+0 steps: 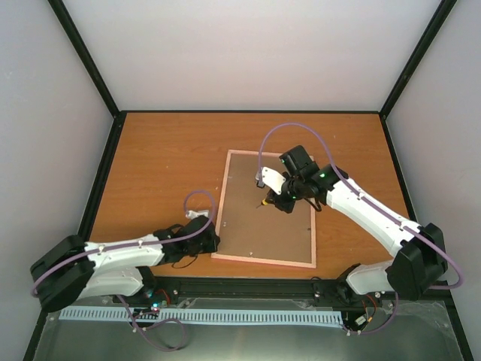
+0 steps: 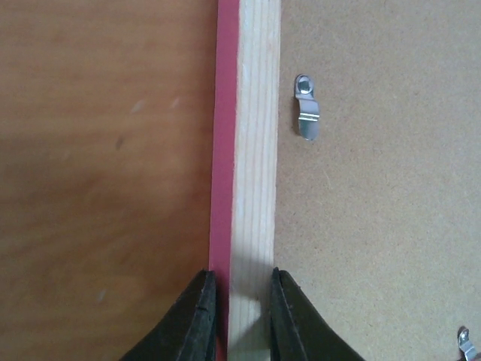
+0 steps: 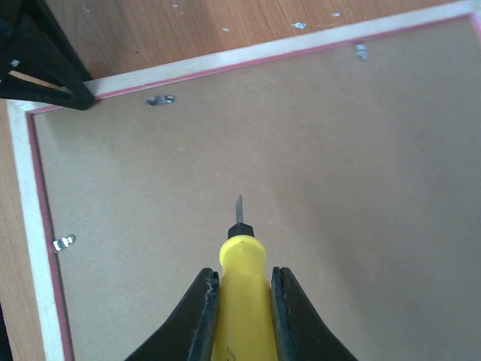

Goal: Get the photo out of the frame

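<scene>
The frame (image 1: 263, 261) lies face down on the table, thin pink border around a brown backing panel (image 1: 255, 233). The photo is hidden under the panel. My left gripper (image 1: 213, 239) is at the frame's left rail near the front corner. In the left wrist view the gripper (image 2: 242, 301) is shut across the pale wood rail (image 2: 252, 150), one finger on each side. My right gripper (image 1: 272, 201) is above the middle of the panel, shut on a yellow-handled screwdriver (image 3: 242, 256). The screwdriver's tip points at the panel (image 3: 338, 188) and its gripper (image 3: 243, 274) shows in the right wrist view.
Small metal turn clips hold the panel: one by the left rail (image 2: 307, 116), another lower right (image 2: 466, 344), and several along the rails in the right wrist view (image 3: 64, 242) (image 3: 160, 99) (image 3: 361, 51). The wooden table (image 1: 165, 158) is walled by a black-edged enclosure.
</scene>
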Motion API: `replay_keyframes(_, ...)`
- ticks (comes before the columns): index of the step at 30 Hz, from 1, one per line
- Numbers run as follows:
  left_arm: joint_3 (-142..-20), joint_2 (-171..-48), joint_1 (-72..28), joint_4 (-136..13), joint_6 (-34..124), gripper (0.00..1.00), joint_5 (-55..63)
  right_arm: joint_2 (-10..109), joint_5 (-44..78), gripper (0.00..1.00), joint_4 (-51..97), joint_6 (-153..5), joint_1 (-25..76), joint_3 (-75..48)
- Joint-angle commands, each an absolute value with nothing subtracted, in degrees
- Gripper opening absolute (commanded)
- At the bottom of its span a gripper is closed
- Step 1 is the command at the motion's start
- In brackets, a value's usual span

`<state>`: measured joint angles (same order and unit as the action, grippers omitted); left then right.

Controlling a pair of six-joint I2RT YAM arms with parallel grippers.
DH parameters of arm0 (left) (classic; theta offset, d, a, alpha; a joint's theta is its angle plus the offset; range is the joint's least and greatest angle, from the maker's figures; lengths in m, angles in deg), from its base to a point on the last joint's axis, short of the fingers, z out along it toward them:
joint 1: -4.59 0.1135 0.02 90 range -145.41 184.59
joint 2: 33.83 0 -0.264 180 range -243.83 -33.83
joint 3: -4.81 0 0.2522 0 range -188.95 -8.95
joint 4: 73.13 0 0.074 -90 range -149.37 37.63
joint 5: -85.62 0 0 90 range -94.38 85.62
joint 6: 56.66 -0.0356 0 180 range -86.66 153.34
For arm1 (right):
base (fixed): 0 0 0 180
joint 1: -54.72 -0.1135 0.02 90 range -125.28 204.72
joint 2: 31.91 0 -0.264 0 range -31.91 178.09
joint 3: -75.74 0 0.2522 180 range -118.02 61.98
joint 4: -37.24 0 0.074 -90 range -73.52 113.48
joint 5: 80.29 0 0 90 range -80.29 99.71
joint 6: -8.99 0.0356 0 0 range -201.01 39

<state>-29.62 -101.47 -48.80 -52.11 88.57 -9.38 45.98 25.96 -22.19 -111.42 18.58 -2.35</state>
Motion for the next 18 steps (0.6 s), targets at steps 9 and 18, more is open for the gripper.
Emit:
replay_keyframes(9, -37.47, -88.51, -52.90, -21.85, 101.47, 0.34, -13.94, 44.89, 26.92, 0.03, -22.39, -110.94, 18.55, -4.26)
replay_keyframes(18, -48.14, -91.50, -26.98, -32.55, 73.29, 0.50, -8.18, 49.42, 30.66, 0.03, -24.41, -109.79, 18.58, -11.93)
